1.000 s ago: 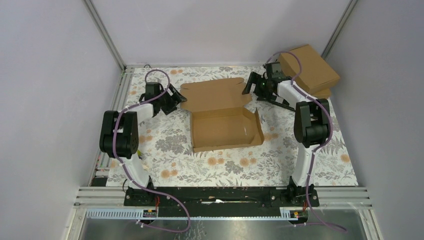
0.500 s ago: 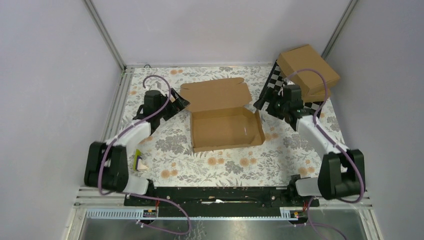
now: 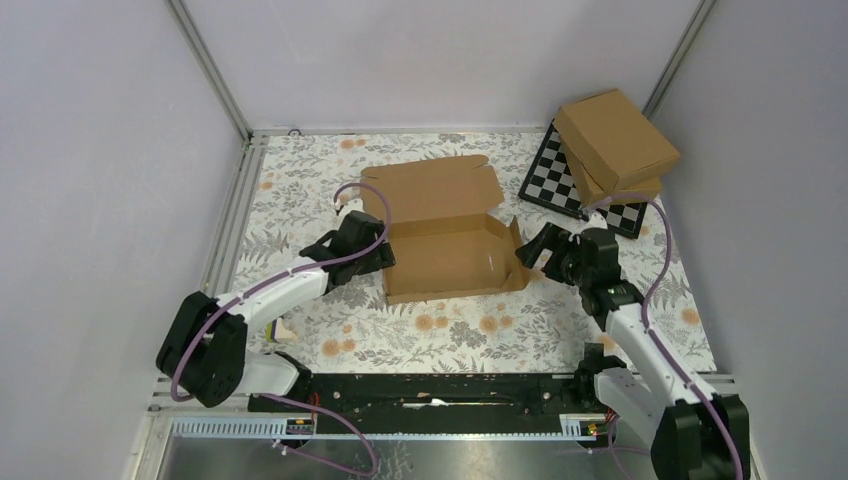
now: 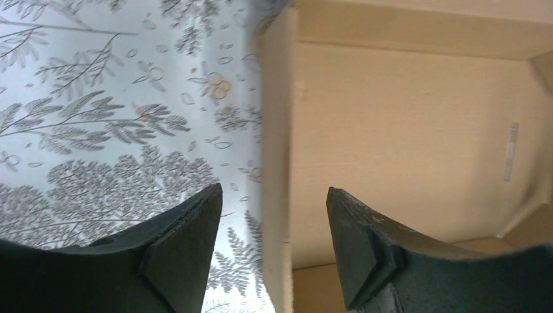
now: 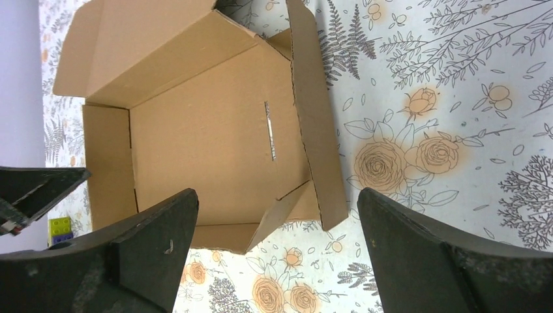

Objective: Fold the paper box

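The box [image 3: 450,255] is sitting in the middle of the floral cloth [image 3: 330,300]. Its tray is half formed and its lid [image 3: 430,190] is lying open on the far side. The left wall [image 4: 277,163] is standing upright, while the right wall [image 5: 316,124] is leaning outward and its corner tab is sitting loose inside the tray.

Both arms are now working somewhere else than a second ago. Then we were hovering at the far corners of the lid. Since then we have been swinging both arms nearer, and we are now flanking the tray itself.

The left gripper [image 4: 272,199] is closing its jaws and straddling the left wall, one finger outside over the cloth and one inside over the tray floor. Neither finger is pressing the cardboard yet. The right gripper [image 5: 277,195] is gaping wide and gripping nothing. It is hanging over the right side of the tray, though we cannot tell whether it is touching the wall.

We are reading this as a shift from the lid to the side walls, probably to pinch the left wall and raise the right one. The box itself is lying where it lay before.

With the right arm pulled back, a chessboard [image 3: 560,180] is showing at the far right under two stacked boxes [image 3: 615,140], well apart from our work.
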`<state>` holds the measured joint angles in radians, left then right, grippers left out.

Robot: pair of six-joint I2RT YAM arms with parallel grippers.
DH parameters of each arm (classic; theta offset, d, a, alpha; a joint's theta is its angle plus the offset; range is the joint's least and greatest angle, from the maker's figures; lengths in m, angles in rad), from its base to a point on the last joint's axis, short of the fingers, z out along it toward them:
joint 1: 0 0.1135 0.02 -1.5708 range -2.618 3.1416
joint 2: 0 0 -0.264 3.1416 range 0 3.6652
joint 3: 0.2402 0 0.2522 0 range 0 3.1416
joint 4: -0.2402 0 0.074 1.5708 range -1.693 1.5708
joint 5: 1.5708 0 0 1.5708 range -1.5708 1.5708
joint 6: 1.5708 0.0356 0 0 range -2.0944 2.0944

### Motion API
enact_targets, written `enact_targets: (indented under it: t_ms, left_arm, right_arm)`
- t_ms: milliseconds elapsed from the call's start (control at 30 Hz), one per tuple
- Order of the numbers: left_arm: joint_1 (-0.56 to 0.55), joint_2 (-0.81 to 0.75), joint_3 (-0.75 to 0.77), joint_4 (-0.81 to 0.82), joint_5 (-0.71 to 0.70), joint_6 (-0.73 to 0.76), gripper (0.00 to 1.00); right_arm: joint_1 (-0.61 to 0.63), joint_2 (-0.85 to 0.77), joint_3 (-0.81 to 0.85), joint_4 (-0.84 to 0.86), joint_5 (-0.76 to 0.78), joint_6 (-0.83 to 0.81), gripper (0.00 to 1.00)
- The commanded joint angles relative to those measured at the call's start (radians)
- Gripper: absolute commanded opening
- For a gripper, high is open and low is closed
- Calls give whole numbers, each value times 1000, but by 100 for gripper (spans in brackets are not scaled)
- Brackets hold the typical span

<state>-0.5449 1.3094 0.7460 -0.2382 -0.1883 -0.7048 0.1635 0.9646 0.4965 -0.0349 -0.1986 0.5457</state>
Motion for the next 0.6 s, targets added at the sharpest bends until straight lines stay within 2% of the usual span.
enact_targets:
  t_ms: [0,133,200,233,467,567]
  left_arm:
    - [-13,29,41,-42,-128,-12,65]
    - [-18,99,47,-14,-101,-13,64]
    - [-18,135,57,-6,-110,-2,59]
    - [-18,151,62,-7,-115,10,54]
    - [-8,194,133,-115,-147,62,0]
    - [-4,152,124,-129,-116,50,0]
  right_arm:
    - [-2,-126,-60,56,34,9,100]
    - [-2,-188,-61,-2,73,-31,100]
    - [-2,-208,-56,-22,94,-46,100]
    - [-2,-213,-58,-25,103,-44,100]
    - [-2,-167,-95,15,66,37,100]
    - [-2,-168,-97,7,78,44,100]
